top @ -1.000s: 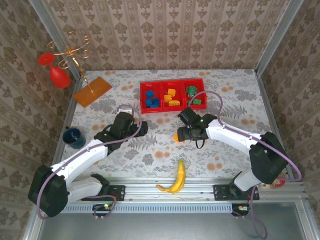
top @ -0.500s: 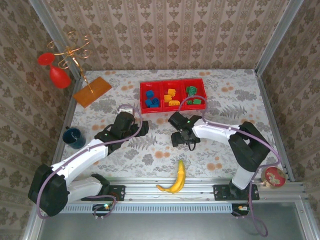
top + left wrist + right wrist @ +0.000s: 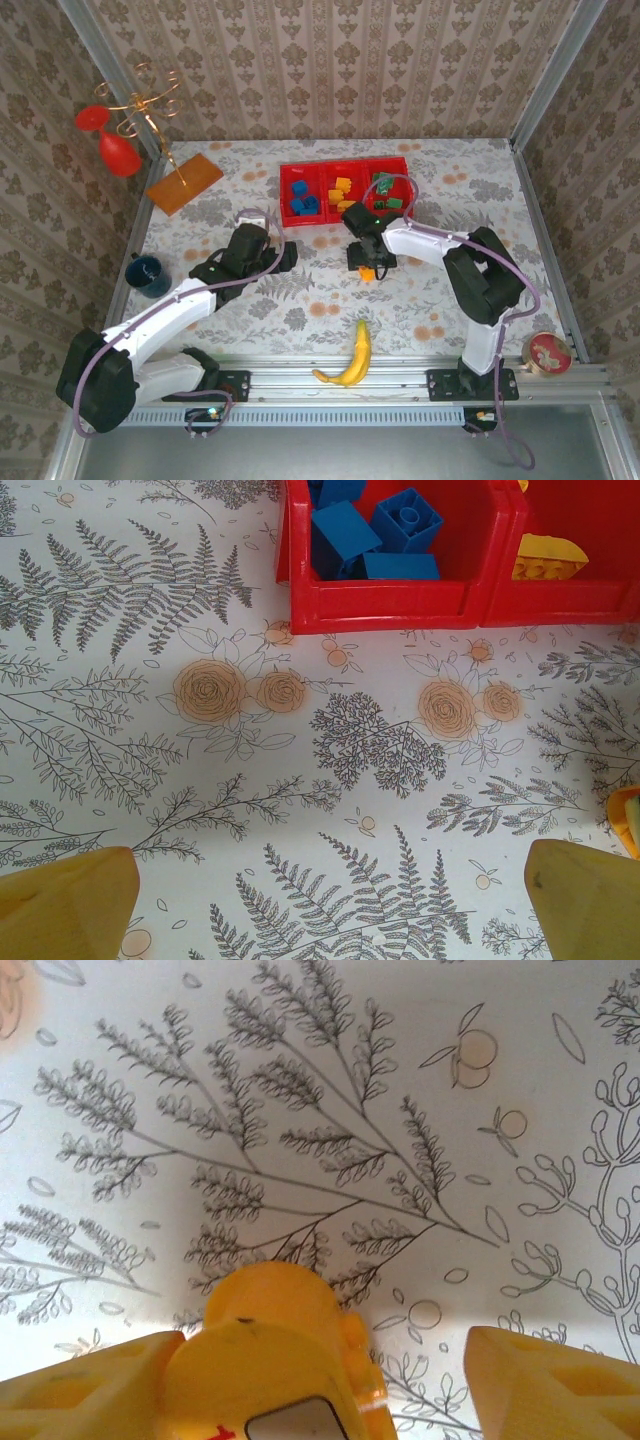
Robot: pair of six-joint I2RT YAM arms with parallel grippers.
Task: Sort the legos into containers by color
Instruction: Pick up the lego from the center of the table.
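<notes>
One orange lego (image 3: 367,274) off the red tray (image 3: 284,200), the reviewer notes. What changed?
Labeler: the right arm swung in from the right; the right end effector (image 3: 366,265) now straddles the lego on the worktop (image 3: 300,300), jaws narrower than a second ago. One finger (image 3: 90,1385) touches it, gap at the other; not gripped yet. Pick looks under way; middle compartment (image 3: 330,176) likely next.
Reviewer: orientation?
Labeler: rounded end points away from the wrist, long axis seemingly along the fingers. The left end effector (image 3: 283,256) hangs wide open, empty, near the tray.
</notes>
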